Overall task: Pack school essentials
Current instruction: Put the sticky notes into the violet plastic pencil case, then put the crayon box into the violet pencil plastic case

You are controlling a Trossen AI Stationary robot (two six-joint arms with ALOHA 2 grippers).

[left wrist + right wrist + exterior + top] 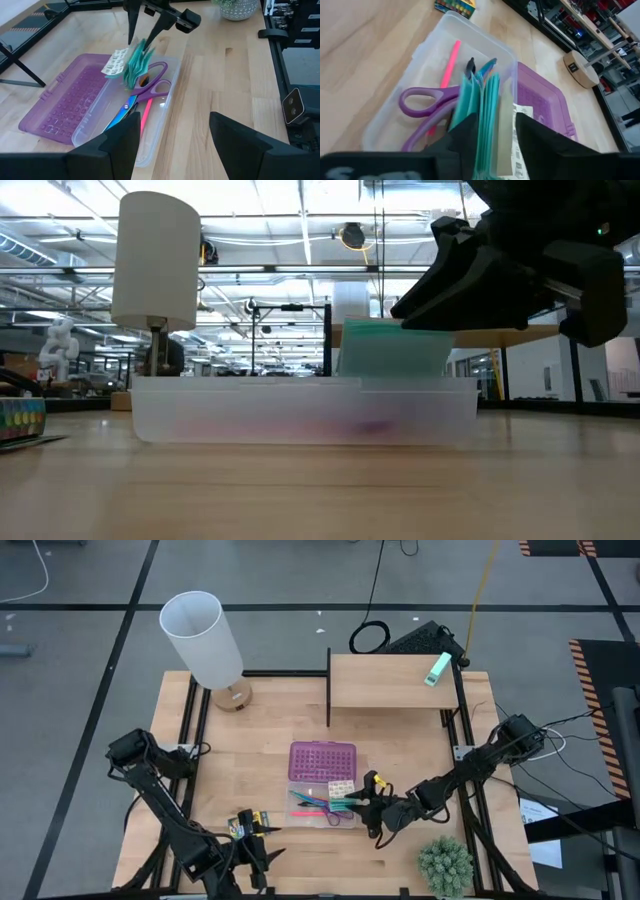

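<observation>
A: Look into your clear case [165,107] at the middle of the table [270,740]: purple-handled scissors [150,90] lie along it with a pink pen [447,57] beside them, and the purple studded lid [322,759] lies open flat behind it.

B: And your right hand [371,805] is right over that case, clamped on a teal pack [485,112] with a pale patterned face [115,62]. It stands on edge, lower end down among the scissors.

A: From table level the pack [395,348] shows as a green slab rising above the case wall.

B: Your left hand [252,840] waits at the near edge, fingers partly open, nothing in them. The yellow-green crayon box [242,825] lies on the table just beside it, outside the case.
</observation>
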